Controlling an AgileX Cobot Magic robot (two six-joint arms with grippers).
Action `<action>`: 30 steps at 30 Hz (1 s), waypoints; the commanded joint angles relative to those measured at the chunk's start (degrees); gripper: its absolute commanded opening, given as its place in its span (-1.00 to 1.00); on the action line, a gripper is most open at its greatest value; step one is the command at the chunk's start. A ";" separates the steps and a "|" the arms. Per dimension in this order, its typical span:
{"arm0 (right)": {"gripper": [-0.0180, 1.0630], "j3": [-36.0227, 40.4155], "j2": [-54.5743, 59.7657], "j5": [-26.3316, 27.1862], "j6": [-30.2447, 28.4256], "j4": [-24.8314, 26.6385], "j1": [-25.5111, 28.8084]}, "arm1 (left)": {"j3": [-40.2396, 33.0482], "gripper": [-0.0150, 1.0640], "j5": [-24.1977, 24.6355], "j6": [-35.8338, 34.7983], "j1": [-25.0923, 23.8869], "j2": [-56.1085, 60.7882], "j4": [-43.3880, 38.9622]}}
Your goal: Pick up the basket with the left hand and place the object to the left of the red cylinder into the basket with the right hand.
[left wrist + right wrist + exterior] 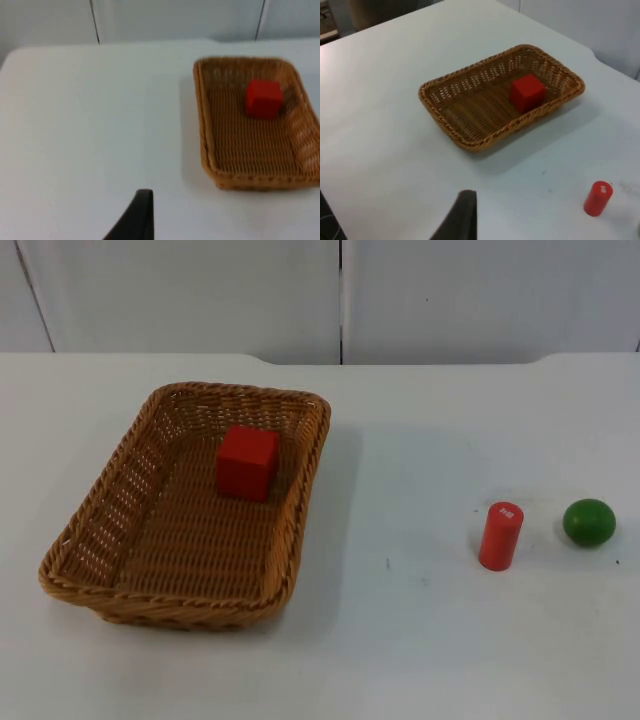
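Left hand (142,220): one black fingertip seen in the left wrist view, above bare table; the other finger was cut off by the frame, so how far the hand was open could not be told. It held nothing that could be seen and stood well apart from the basket. Right hand (462,220): likewise one dark fingertip in the right wrist view, over bare table on the near side of the basket; opening could not be told, nothing seen in its grasp.

Wicker basket (120,490) rested flat on the white table (420,640) at the left of the scene, its long axis running near to far and skewed slightly. Red cube (247,462) sat inside the basket, on the woven floor toward the far right corner, close to the right wall; whether it touched that wall could not be made out. The cube's lower edge was partly hidden by the basket rim in the right wrist view.

Red cylinder (501,535) stood upright on the table well to the right of the basket, a small white label on its top face; the print was too small to read. Green ball (588,522) lay just right of the cylinder, apart from it.

Grey partition wall (200,290) closed the far edge of the table.
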State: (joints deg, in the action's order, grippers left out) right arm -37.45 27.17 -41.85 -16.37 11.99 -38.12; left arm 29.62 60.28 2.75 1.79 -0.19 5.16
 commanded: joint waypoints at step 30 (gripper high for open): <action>0.71 3.90 -17.78 -17.18 7.65 -8.79 0.22 | -1.24 0.97 1.23 -2.00 0.20 0.19 -2.35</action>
State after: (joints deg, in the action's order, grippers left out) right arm -34.21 10.94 -58.56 -9.37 3.28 -38.12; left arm 28.70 61.28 1.21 1.79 -0.19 3.15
